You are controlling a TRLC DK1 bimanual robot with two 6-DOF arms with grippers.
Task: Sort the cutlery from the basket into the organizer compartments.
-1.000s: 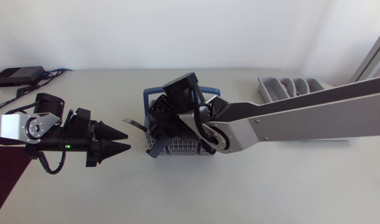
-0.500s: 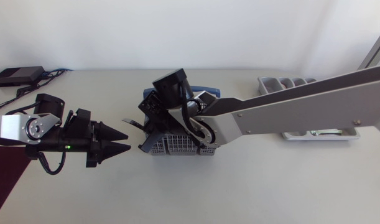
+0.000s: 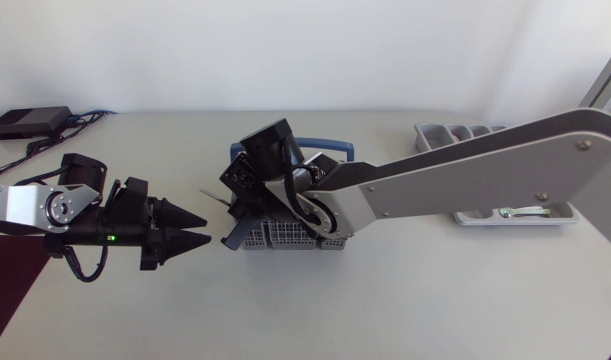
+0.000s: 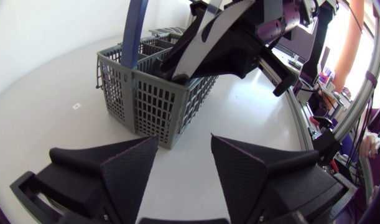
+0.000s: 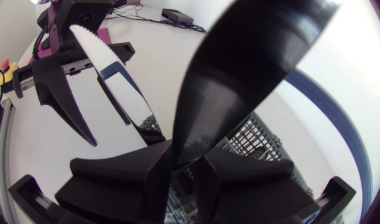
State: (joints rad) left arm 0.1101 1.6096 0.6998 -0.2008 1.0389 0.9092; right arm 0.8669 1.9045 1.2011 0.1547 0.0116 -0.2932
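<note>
Clearly, right gripper (image 5: pixel 180 162) clamps a steel knife (image 4: pixel 214 28) at the gridded grey basket (image 4: pixel 146 99); left gripper (image 4: pixel 183 146) parted.

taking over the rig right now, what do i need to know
Left gripper: open and empty, beside the basket, fingers pointing at it.
Right gripper: shut on a piece of cutlery, at the basket's end nearest the left gripper.
Organizer: at the table's far right, partly hidden; one silver piece already lies in it.
Done: at least that one piece sorted.
Left: take the held piece to its compartment, then probably more from the basket, though its contents are hard to see.
</note>
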